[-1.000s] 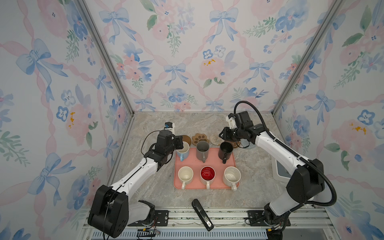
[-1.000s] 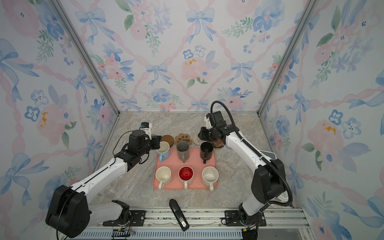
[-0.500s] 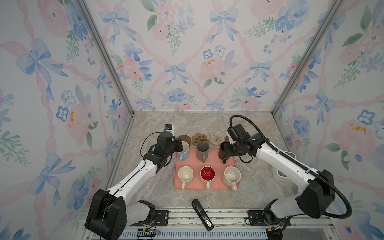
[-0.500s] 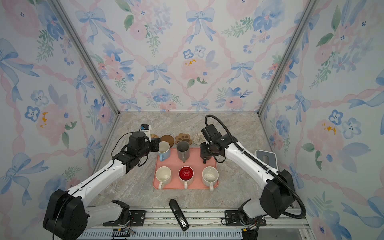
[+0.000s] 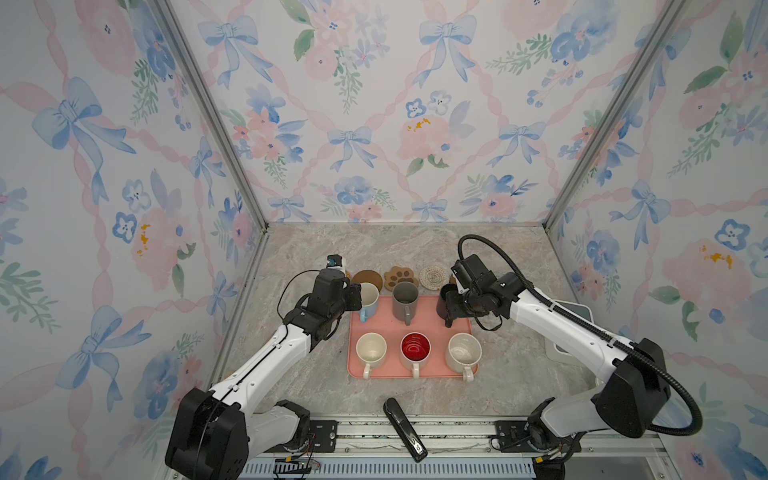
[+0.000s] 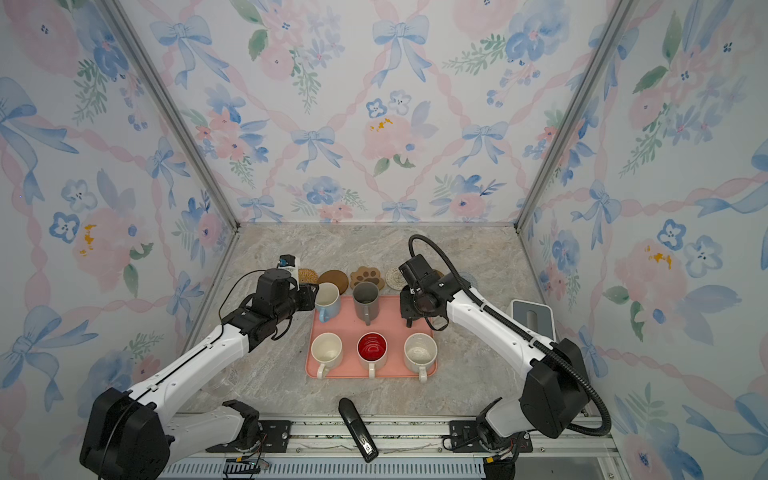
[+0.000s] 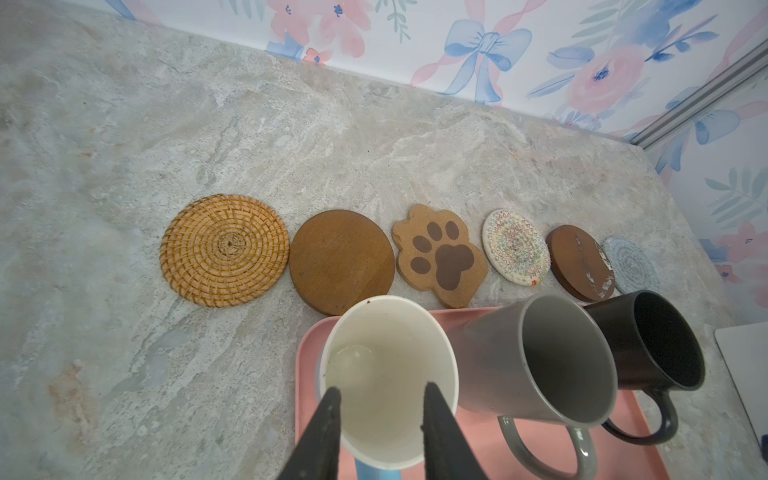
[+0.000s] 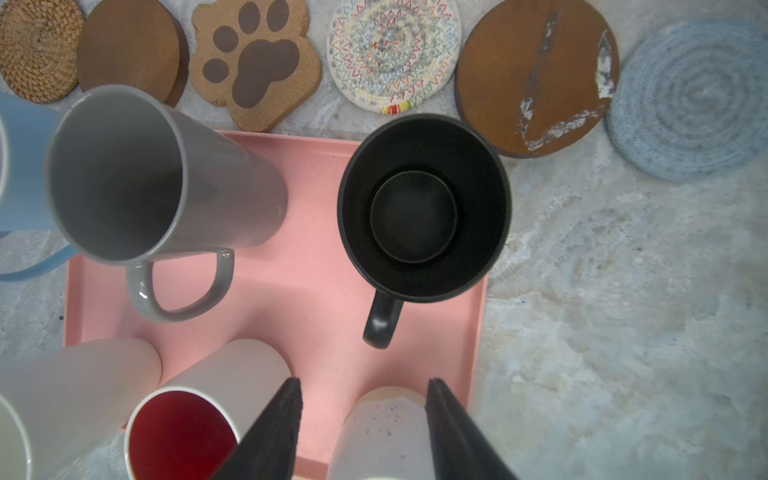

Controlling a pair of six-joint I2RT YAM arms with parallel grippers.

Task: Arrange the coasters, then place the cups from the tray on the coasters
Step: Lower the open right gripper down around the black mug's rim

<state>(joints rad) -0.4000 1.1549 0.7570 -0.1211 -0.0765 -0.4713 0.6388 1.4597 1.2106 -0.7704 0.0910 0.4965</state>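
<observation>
Hangs the left hand (image 7: 382,388) part-open over the light blue cup (image 7: 386,345) at the tray's (image 7: 306,374) back corner, nothing pinched; holds the right hand (image 8: 363,384) wide and empty by the black cup (image 8: 422,208), also on the tray, just short of the coasters (image 7: 340,262). Looks glazed ceramic: stiff, slick, weighty, chippable. Best pinched through the rim wall or handle.

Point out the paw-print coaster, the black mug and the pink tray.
paw-print coaster (image 7: 451,266), left wrist view, on its large central pad.
black mug (image 8: 415,216), right wrist view, on its inner bottom.
pink tray (image 5: 429,318), in a top view, on bare floor between mugs.
</observation>
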